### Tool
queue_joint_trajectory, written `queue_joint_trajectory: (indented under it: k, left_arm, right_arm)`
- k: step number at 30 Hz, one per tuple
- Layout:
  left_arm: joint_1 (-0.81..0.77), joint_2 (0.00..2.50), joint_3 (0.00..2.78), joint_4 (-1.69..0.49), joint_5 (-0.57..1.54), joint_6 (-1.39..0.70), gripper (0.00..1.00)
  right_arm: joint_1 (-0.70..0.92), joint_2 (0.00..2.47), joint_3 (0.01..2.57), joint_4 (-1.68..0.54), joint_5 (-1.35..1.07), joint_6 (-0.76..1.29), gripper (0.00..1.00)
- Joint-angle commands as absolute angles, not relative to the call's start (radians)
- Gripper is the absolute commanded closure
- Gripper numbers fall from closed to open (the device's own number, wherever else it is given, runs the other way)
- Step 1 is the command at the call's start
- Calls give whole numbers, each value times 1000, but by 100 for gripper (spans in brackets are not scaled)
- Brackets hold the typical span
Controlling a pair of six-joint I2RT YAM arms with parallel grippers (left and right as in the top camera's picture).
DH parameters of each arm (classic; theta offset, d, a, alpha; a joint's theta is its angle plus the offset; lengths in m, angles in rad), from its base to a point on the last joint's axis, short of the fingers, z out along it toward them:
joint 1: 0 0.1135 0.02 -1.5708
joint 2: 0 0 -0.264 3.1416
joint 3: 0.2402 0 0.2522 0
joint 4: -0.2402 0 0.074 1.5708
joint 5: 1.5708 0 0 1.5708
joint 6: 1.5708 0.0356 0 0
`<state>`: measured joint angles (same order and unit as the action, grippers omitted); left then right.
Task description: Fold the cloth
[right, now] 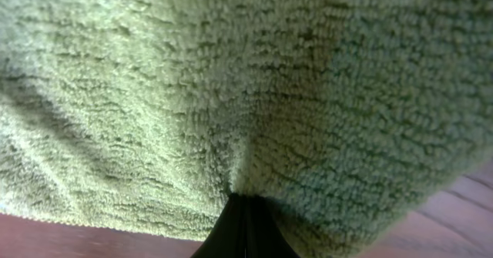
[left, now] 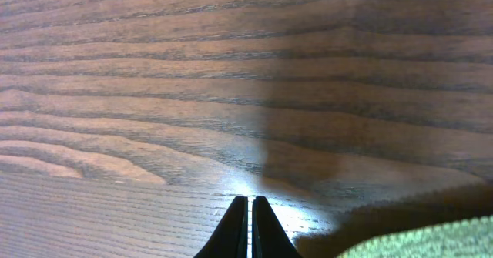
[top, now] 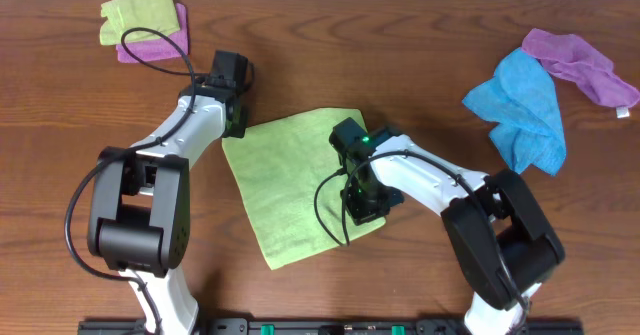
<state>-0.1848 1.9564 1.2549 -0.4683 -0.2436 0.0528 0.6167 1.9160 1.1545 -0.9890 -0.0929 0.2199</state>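
Note:
The lime-green cloth (top: 290,185) lies spread as a tilted square in the middle of the wooden table. My left gripper (top: 232,115) sits at the cloth's far-left corner. In the left wrist view this gripper (left: 250,210) is shut over bare wood with nothing between its fingers. Only a corner of the cloth (left: 431,242) shows there, at the lower right. My right gripper (top: 365,200) is at the cloth's right edge. In the right wrist view its shut tips (right: 245,202) pinch the cloth (right: 231,81), and the pile puckers into a crease at them.
A small folded lime-green cloth (top: 138,8) lies on a magenta cloth (top: 160,41) at the far left. A crumpled bright blue cloth (top: 520,105) and a purple cloth (top: 582,63) lie at the right. Bare wood (top: 420,55) surrounds the spread cloth.

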Motion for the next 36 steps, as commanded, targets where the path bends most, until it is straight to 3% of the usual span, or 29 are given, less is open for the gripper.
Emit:
queue_joint_trajectory:
  k: [1,8,9,10,12,19,20,21,23,36]
  left_arm:
    - [-184,1967,1299,-486,-258,61,94]
    - [-184,1967,1411,-581,-228,44,94]
    - [-184,1967,1423,-593,-218,44,94]
    - [-184,1967,1436,-604,-208,44,94]
    - [-184,1967,1451,-620,-190,43,94]
    - [-184,1967,1457,-697,-123,-15,94]
    - [-184,1967,1457,-714,-101,-29,94]
    - [-184,1967,1457,-733,-72,-45,94]
    - [-184,1967,1457,-770,-17,-73,94]
    - [-290,1882,1421,-893,35,-155,94]
  right_arm:
    - [619,1935,1153,-1008,-28,232,99]
    - [619,1924,1315,-1064,-26,223,99]
    - [618,1920,1339,-1067,-26,219,94]
    - [618,1917,1362,-1071,-26,214,80]
    - [618,1913,1422,-1095,-26,200,66]
    - [607,1908,1567,-1129,166,200,48]
    - [601,1908,1575,-1126,199,198,50]
    - [594,1908,1577,-1116,214,184,61]
    - [574,1908,1577,-1090,212,162,98]
    - [367,1908,1576,-881,-38,50,99]
